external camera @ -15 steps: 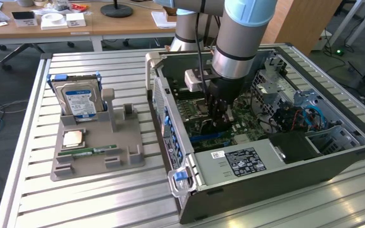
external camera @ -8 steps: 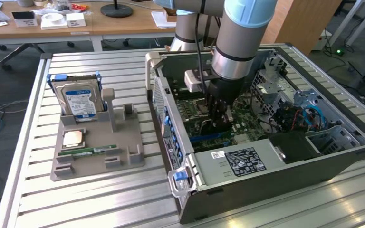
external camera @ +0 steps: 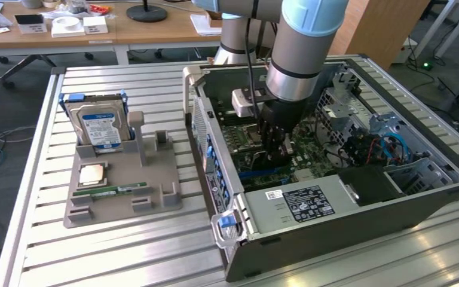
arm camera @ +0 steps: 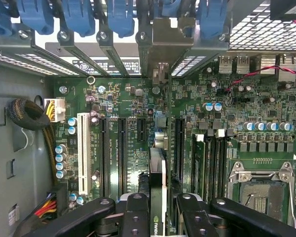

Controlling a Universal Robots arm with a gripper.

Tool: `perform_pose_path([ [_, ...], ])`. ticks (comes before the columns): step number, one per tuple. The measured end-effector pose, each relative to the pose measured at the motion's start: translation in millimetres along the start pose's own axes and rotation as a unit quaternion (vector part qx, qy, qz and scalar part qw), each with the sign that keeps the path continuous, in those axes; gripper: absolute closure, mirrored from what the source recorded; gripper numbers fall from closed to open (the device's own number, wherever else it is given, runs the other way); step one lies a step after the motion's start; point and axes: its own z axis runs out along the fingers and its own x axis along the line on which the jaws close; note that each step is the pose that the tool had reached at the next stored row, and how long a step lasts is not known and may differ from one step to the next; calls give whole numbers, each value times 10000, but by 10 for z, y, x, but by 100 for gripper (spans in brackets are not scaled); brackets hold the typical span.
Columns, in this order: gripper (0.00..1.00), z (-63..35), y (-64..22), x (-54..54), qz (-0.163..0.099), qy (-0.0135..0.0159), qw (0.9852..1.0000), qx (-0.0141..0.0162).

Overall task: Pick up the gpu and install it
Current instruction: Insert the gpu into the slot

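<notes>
The gpu [arm camera: 158, 170] stands on edge between my fingers [arm camera: 137, 212], seen as a thin dark card running across the motherboard [arm camera: 227, 108]. Its silver bracket [arm camera: 163, 42] sits at the case's rear slot openings, among the blue latches. The card lies along the line of the long black expansion slots [arm camera: 122, 148]; whether it is seated in one I cannot tell. My gripper [arm camera: 160, 215] is shut on the gpu. In the exterior view the gripper [external camera: 276, 154] reaches straight down into the open computer case [external camera: 357, 209], close above the board.
Beside the case, on the exterior view's left, a grey holder [external camera: 118, 206] carries a blue-labelled hard drive [external camera: 100, 127], a processor chip [external camera: 92, 173] and a green memory stick [external camera: 119, 191]. Case walls, the drive cage [external camera: 349, 107] and cables [arm camera: 27, 116] hem the gripper in.
</notes>
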Motion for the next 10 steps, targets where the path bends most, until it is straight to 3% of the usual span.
perform_pose_path([
  [10,74,0,0,0,51,1,10000,0],
])
